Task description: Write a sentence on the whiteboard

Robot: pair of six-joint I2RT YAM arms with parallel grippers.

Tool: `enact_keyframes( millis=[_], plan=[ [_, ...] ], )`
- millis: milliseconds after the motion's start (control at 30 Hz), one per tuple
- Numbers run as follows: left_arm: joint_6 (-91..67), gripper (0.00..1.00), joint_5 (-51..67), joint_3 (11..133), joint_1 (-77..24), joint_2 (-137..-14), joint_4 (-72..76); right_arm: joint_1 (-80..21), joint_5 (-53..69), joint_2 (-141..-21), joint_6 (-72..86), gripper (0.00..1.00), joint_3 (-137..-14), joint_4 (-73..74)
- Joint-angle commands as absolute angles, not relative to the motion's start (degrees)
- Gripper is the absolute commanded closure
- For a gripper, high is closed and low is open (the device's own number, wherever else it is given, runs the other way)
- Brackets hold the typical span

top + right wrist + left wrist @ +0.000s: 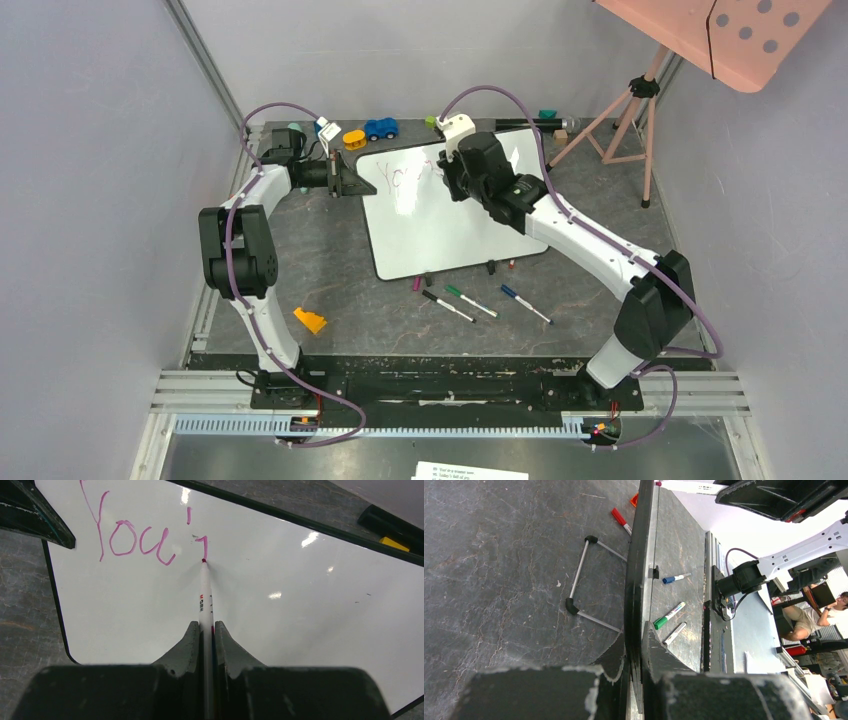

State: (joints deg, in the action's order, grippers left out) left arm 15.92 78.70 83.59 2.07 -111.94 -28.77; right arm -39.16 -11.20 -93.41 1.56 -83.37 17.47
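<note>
The whiteboard (pixel 440 235) stands tilted at the table's middle back. Pink writing on it reads "You'" plus a first stroke of another letter (pixel 135 537); it also shows faintly in the top view (pixel 410 170). My right gripper (pixel 204 626) is shut on a white marker (pixel 205 592), and the marker's pink tip touches the board just under that stroke. My left gripper (pixel 634 636) is shut on the whiteboard's black left edge (pixel 640 555), seen edge-on. In the top view the left gripper (pixel 345 180) is at the board's upper left corner and the right gripper (pixel 452 170) is over the board's top.
Black (pixel 447 306), green (pixel 470 300) and blue (pixel 525 303) markers lie in front of the board. An orange piece (pixel 310 320) lies front left. A blue toy car (pixel 380 128) and a yellow toy (pixel 354 139) sit behind the board. A tripod (pixel 630 110) stands back right.
</note>
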Motion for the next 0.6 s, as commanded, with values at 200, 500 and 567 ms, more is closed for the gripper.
enact_keyframes(
  millis=[200,500,567],
  plan=[
    [26.7,0.98,63.4,81.5,-1.6,-114.4,-30.1,-38.8,-10.8,-91.7,-0.1,1.00,-79.7,18.2],
    [26.8,0.98,63.3,81.5,-1.7,-114.3,-30.1,-38.8,-12.4,-93.4,-0.1,1.00,-83.4,18.5],
    [26.7,0.98,63.3,81.5,-1.7,-114.3,-30.2,-38.8,-12.7,-93.9,-0.1,1.00,-84.1,18.4]
  ],
)
